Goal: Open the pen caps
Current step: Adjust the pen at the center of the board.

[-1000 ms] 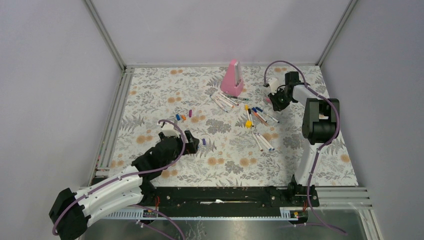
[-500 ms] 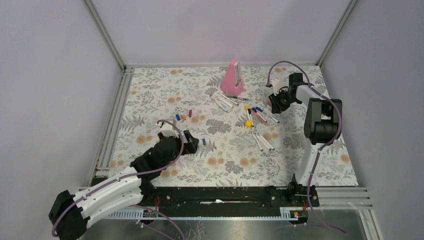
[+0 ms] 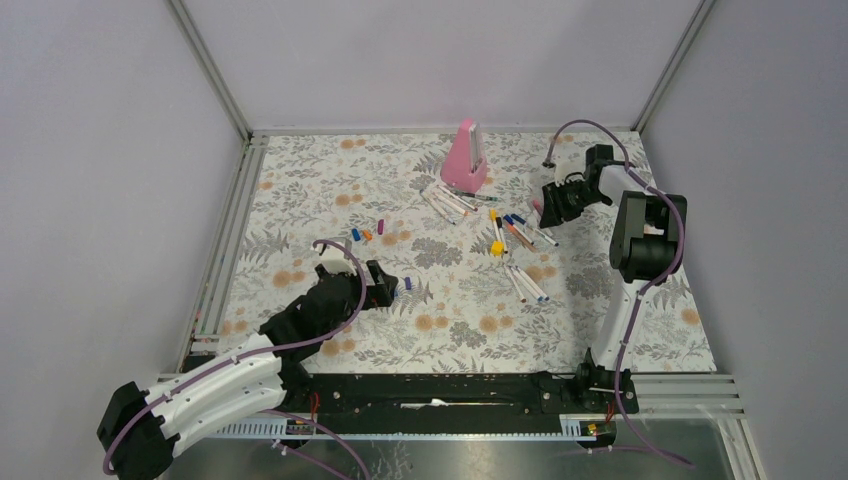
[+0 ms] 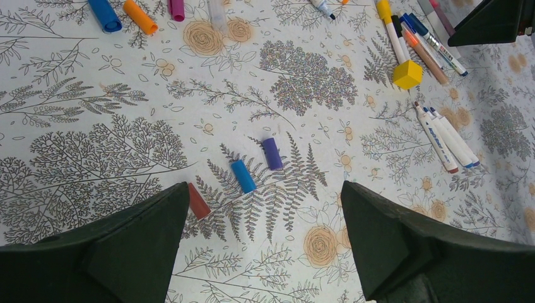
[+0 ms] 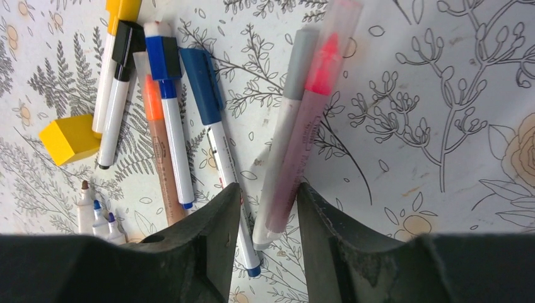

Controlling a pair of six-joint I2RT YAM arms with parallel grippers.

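Loose pen caps lie under my left gripper (image 4: 265, 189): a red cap (image 4: 199, 201) by its left finger, a blue cap (image 4: 243, 176) and a purple cap (image 4: 272, 153). Its jaws stand wide open with nothing between them. My right gripper (image 5: 268, 189) is low over the pen pile at the back right (image 3: 548, 207). A grey-capped pen (image 5: 284, 145) and a pink pen with a clear cap (image 5: 309, 120) lie on the table with their rear ends between its parted fingers. The pink pen touches the right finger (image 5: 328, 233). Capped pens in blue (image 5: 165, 49), black (image 5: 129, 38) and yellow lie beside them.
A tall pink wedge (image 3: 465, 157) stands at the back middle. A yellow cube (image 5: 70, 137) sits among the pens. More loose caps, blue (image 4: 105, 15) and orange (image 4: 140, 16), lie further out. Several uncapped white barrels (image 4: 445, 136) lie to the right.
The right gripper's jaws have widened around the two pens, and its wrist has shifted slightly to the right. The left arm has not moved.
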